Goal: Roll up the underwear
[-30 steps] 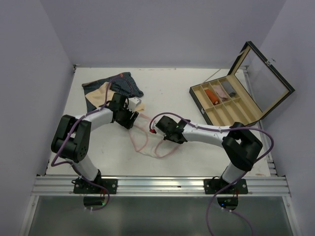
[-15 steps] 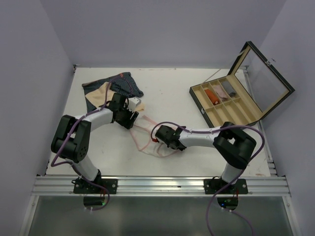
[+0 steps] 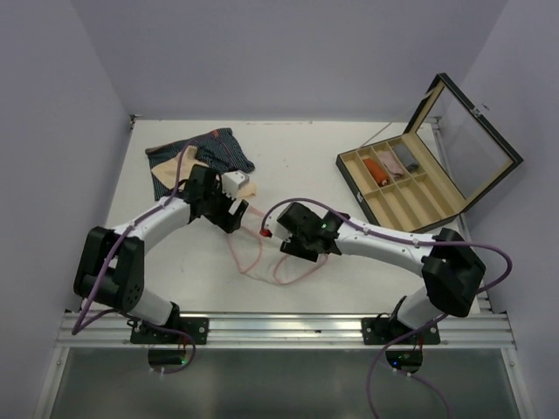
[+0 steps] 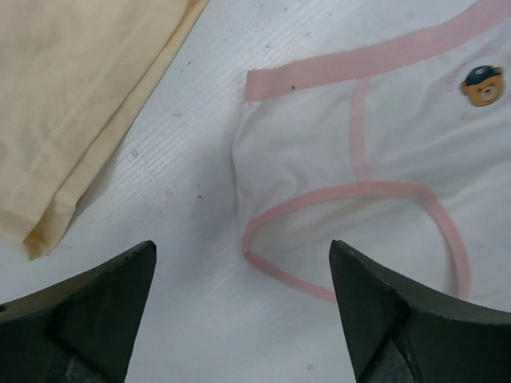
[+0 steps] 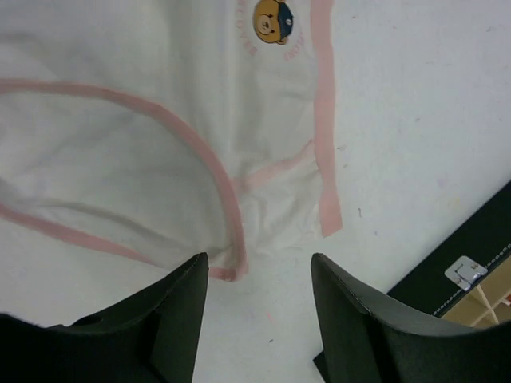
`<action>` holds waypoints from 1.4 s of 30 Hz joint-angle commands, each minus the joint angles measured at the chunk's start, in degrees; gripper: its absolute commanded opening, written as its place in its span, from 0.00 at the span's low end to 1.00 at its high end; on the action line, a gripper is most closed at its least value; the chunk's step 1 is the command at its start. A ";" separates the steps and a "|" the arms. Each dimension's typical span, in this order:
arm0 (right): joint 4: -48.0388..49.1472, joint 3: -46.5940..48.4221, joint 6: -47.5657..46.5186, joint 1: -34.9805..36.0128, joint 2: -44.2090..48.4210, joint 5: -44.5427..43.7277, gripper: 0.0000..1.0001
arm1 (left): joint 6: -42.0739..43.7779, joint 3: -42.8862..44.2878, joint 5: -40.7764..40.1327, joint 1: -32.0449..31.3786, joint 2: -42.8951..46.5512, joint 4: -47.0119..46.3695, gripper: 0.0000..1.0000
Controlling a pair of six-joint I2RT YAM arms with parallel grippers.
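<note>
The pink-and-white underwear (image 3: 250,250) lies spread flat on the table between my two grippers. In the left wrist view its pink-trimmed leg hole and bear badge (image 4: 383,159) sit just ahead of my left gripper (image 4: 242,254). That gripper is open and holds nothing. My right gripper (image 5: 259,263) is also open, hovering over the garment's other corner (image 5: 144,144) with nothing between its fingers. The beige underwear (image 4: 80,96) lies to the left. The navy striped underwear (image 3: 214,150) is at the back left. In the top view my left gripper (image 3: 231,218) and right gripper (image 3: 284,247) flank the small garment.
A compartmented wooden box (image 3: 410,179) with its glass lid raised stands at the back right. Its dark corner (image 5: 479,279) shows in the right wrist view, close to the right arm. Purple walls enclose the table on three sides.
My right gripper has gone from shut to open, let the underwear's edge go and risen a little. The left gripper has opened wider and shifted slightly.
</note>
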State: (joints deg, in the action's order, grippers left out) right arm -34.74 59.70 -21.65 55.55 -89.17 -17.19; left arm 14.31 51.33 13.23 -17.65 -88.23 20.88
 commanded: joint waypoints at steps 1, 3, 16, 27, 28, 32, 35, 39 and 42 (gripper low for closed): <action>-3.56 2.43 0.64 -0.09 2.33 9.51 0.59 | -0.42 0.17 6.79 -0.02 6.48 1.78 0.95; -5.07 4.27 1.78 -1.66 3.38 12.34 0.58 | -1.99 0.52 8.91 0.07 9.72 3.28 1.00; -9.29 11.76 19.53 -27.07 -4.17 35.56 0.51 | 1.75 17.66 16.99 4.20 -2.29 6.18 0.78; -7.71 9.73 23.50 -32.87 -11.03 32.75 0.42 | 5.38 22.67 21.65 4.20 -19.34 7.94 0.51; -7.54 9.73 23.50 -33.05 -11.55 33.18 0.42 | 5.64 22.85 22.01 4.20 -19.87 8.12 0.51; -6.75 9.38 22.88 -33.05 -13.84 34.33 0.41 | 5.65 22.24 23.24 4.20 -21.37 7.16 0.51; -6.04 9.12 22.26 -33.14 -15.51 35.29 0.41 | 5.12 21.71 24.12 4.12 -22.16 6.10 0.50; -5.34 9.55 22.00 -33.14 -17.36 35.47 0.34 | 4.68 20.92 24.47 4.20 -23.57 5.57 0.34; -4.64 9.91 20.07 -33.14 -18.24 35.12 0.19 | 5.12 19.52 23.86 4.20 -22.69 5.40 0.20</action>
State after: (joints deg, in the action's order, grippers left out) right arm -41.21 68.99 -0.16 22.26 -107.15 16.49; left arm 18.72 71.90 35.48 -13.78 -111.55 27.92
